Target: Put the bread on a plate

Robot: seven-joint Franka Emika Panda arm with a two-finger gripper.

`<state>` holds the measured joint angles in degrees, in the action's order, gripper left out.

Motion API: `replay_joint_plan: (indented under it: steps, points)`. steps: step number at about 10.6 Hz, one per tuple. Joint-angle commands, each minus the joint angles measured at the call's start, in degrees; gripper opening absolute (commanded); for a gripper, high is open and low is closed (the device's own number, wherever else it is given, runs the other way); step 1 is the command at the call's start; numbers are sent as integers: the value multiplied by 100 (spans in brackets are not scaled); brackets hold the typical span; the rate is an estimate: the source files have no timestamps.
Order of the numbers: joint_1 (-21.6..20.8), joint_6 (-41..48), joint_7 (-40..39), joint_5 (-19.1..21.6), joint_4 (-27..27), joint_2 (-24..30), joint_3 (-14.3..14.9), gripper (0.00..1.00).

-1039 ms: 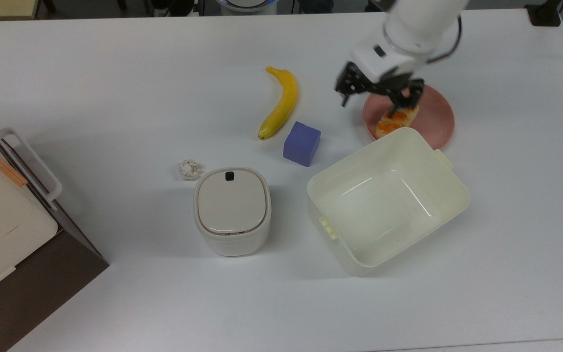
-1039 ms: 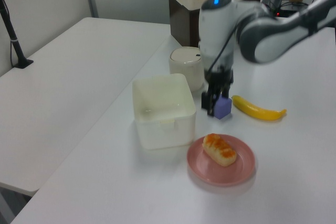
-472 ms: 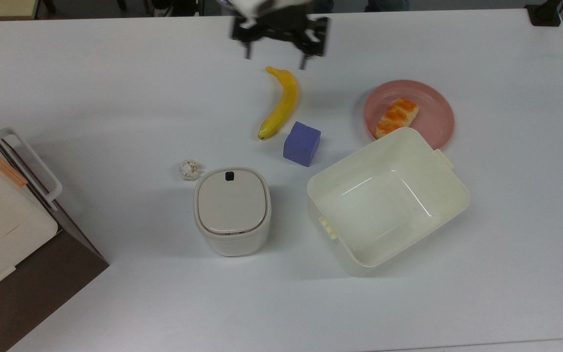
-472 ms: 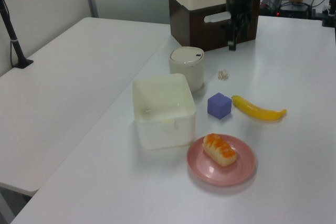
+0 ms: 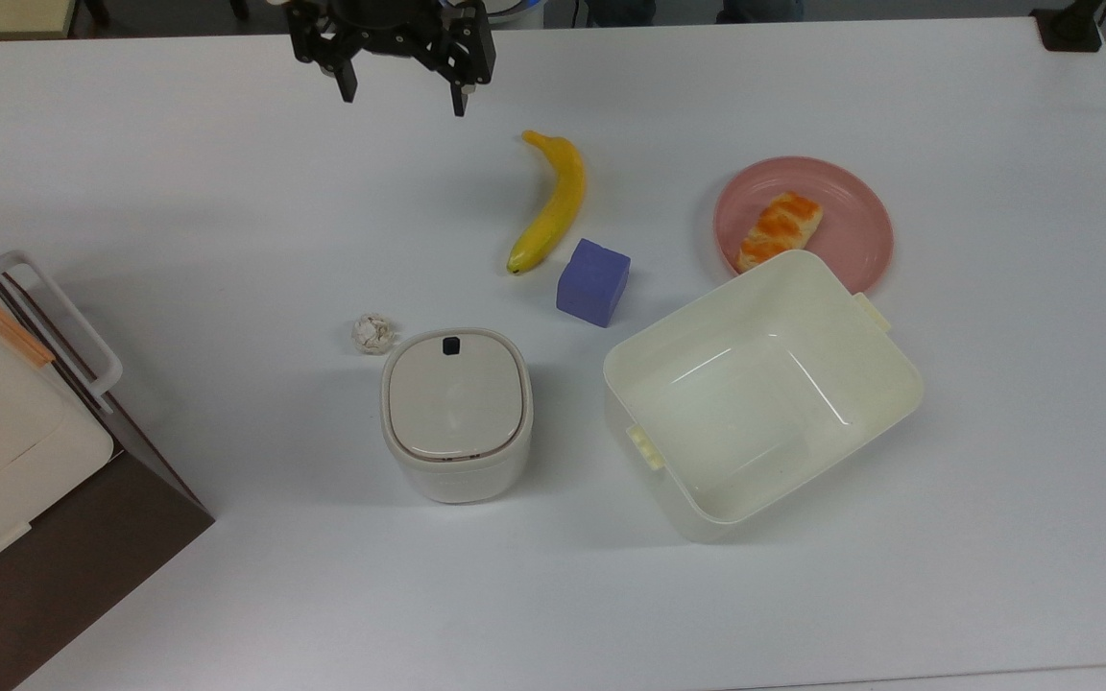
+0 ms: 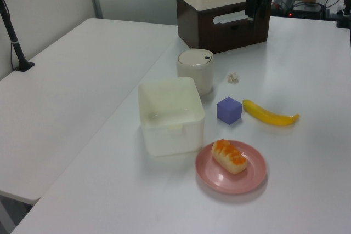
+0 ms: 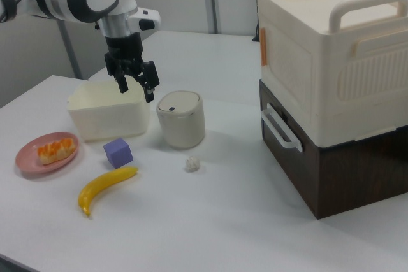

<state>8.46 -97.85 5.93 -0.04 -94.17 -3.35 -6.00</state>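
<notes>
The bread, a small loaf with an orange-brown glazed top, lies on the round pink plate at the top view's right. Nothing grips it. In the left view the bread rests on the plate near the front. In the right view the bread and the plate are at the far left. My gripper hangs open and empty at the table's far edge in the top view, well to the left of the plate. The right view has the gripper above the tub.
A yellow banana and a purple cube lie between gripper and plate. A large cream tub stands right beside the plate. A lidded white canister and a small crumpled ball sit mid-table. A cream box on a brown cabinet occupies one end.
My gripper has lifted off the bread, leaving it on the plate, and has swung far to the top view's left along the table's far edge.
</notes>
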Motion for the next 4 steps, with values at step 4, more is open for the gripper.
replay_joint_plan:
  steps: [4]
  points:
    - [-29, 82, -145, -75, 48, 115, -15, 100]
